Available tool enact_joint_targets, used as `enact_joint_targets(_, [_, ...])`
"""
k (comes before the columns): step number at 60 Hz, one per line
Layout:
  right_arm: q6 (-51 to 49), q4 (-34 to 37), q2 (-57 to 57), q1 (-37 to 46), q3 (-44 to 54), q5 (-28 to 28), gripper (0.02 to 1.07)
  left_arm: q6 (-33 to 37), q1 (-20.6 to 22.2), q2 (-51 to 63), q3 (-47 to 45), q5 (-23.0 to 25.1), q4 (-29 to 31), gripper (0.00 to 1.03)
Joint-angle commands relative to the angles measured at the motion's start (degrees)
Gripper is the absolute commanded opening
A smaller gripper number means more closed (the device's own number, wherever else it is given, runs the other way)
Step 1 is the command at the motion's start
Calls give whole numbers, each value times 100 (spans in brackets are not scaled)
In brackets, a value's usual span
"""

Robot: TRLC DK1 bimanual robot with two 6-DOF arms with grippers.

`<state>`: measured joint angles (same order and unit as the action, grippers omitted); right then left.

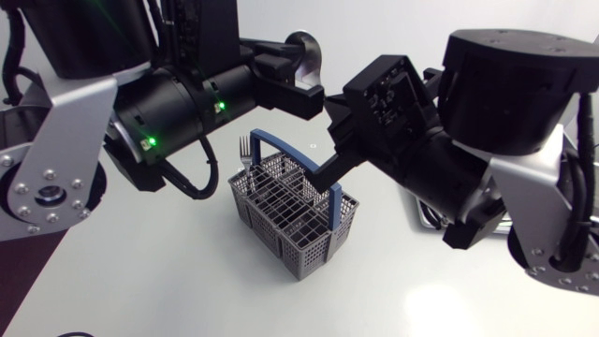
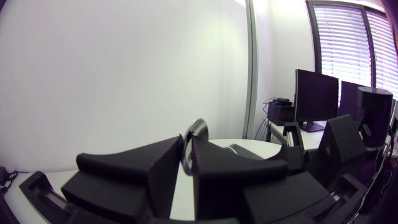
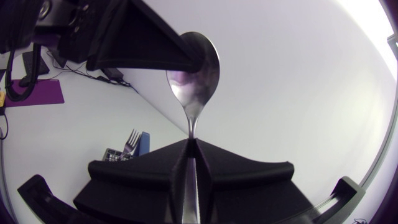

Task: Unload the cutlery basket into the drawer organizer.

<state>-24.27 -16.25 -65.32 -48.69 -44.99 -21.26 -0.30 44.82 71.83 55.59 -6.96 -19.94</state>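
Right gripper (image 3: 191, 149) is clamped on the handle of a spoon (image 3: 194, 74) whose bowl the left gripper (image 2: 186, 149) pinches, aloft beyond the grey cutlery basket (image 1: 295, 220), where a fork (image 1: 245, 150) stands in the far-left corner.

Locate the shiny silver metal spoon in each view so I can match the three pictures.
Head view: top centre, silver metal spoon, bowl showing, where both arms meet.
Left wrist view: bowl edge-on between the fingers of the matte black left hand.
Right wrist view: handle in the right hand, bowl ahead.
Shared landmark: the left hand pinching the bowl.
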Motion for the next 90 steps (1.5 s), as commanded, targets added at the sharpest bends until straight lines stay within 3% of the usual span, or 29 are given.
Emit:
enact_joint_targets(1, [-69,113,90,-36,87,-19,12,-146,-34,-99,321,-42,-45,54])
enact_joint_targets(8, [-69,254,301,140,219,-10,12,-120,-254,-214,479,-42,34,71])
enact_joint_targets(15, [-34,439,467,465,289,25,12,-6,-500,-310,611,-42,131,73])
enact_joint_targets(21, [81,632,626,905,333,166,12,38,-957,-381,690,-16,333,73])
enact_joint_targets(29, [397,975,705,1740,289,631,12,311,-1599,-407,593,397,535,75])
enact_joint_targets(34, [564,1142,626,2337,219,965,12,363,-2197,-337,532,986,799,75])
enact_joint_targets(46, [977,1449,107,3832,-115,1932,12,1172,-2829,-38,470,1962,1370,75])
enact_joint_targets(60, [1074,1783,-851,5027,-836,2697,12,2280,-3190,639,751,3148,2460,75])
enact_joint_targets(73, [1091,1880,-2073,5563,-1592,2969,12,3202,-3286,1105,865,3605,2961,75])
enact_joint_targets(90, [1206,1827,-3452,6020,-2453,3040,12,3703,-3243,1237,813,3887,3111,75])
